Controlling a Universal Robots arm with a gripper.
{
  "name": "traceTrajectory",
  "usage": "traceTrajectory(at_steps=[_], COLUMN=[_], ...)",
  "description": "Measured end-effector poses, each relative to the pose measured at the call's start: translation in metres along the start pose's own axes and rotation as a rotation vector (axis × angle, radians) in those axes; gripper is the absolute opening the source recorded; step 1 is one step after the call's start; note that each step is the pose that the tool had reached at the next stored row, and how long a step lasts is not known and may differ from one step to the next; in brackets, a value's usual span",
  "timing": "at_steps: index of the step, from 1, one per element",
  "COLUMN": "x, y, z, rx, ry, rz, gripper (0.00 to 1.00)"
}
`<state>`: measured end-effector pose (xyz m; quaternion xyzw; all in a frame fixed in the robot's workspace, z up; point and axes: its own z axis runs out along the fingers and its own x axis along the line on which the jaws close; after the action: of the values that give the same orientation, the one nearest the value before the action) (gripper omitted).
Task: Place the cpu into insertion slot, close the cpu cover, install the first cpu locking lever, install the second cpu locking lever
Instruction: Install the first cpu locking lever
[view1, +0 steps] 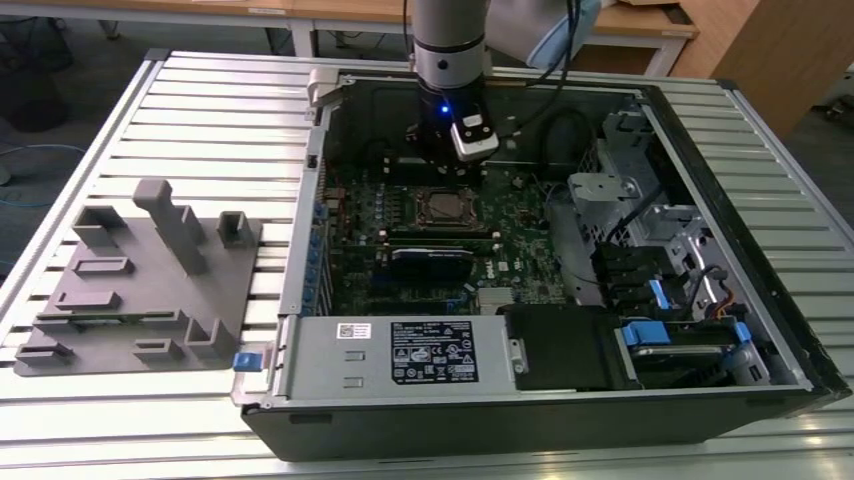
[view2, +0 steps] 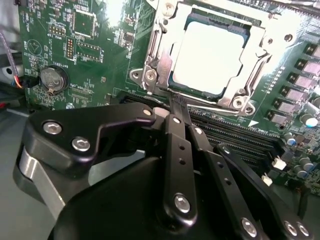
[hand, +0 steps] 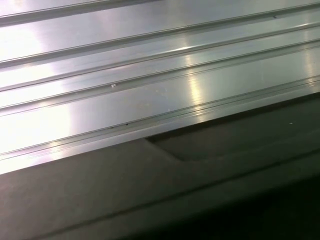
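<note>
The cpu (view2: 212, 57) lies flat in the insertion slot (view2: 220, 18) on the green board (view2: 100, 75), its silver top facing up. The cpu cover (view2: 252, 75) is down over it, framing the chip through its window. A thin metal locking lever (view2: 151, 47) runs along one side of the cover. My gripper (view2: 176, 106) is shut, its black fingers pressed together with the tips at the cover's edge; I cannot tell whether they pinch anything. In the exterior view my gripper (view1: 447, 165) hangs inside the open computer case just behind the cpu (view1: 445, 207).
Long black memory slots (view2: 240, 132) and a coin battery (view2: 52, 79) flank the socket. A power supply (view1: 400, 350) and drive bays (view1: 667, 300) fill the case's near and right sides. A grey fixture (view1: 147, 280) sits on the ribbed metal table (hand: 150, 60).
</note>
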<state>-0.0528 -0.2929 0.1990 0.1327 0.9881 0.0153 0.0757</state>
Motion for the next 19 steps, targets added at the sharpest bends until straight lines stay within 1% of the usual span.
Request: traceTrajectory(at_steps=[2,6,7,9,10,11,13,16,18,19], x=[-0.0002,-0.0010,-0.0011,-0.0012,-0.0013,-0.0013,-0.0011,-0.0003,0.0012,0.0023], y=[-0.0003,-0.0002,-0.0002,-0.0009,-0.0013,-0.0016,-0.0022,-0.0034,-0.0042,-0.0046], z=[-0.0016,-0.0071,-0.0076,-0.0078,-0.0078,-0.0078,-0.0078,-0.0080,-0.0082,-0.0084], rx=[-0.0026,-0.0079,-0.0117,-0.0322,-0.0403,-0.0434,-0.0480,-0.0535,-0.0565,-0.0595], ry=[-0.0001,0.0005,0.0006,0.0014,0.0011,0.0001,-0.0036,-0.0122,-0.0206,-0.0264], rz=[0.000,0.001,0.002,0.005,0.006,0.006,0.007,0.007,0.007,0.007], gripper=[0.11,0.11,0.11,0.11,0.11,0.11,0.11,0.11,0.11,0.11])
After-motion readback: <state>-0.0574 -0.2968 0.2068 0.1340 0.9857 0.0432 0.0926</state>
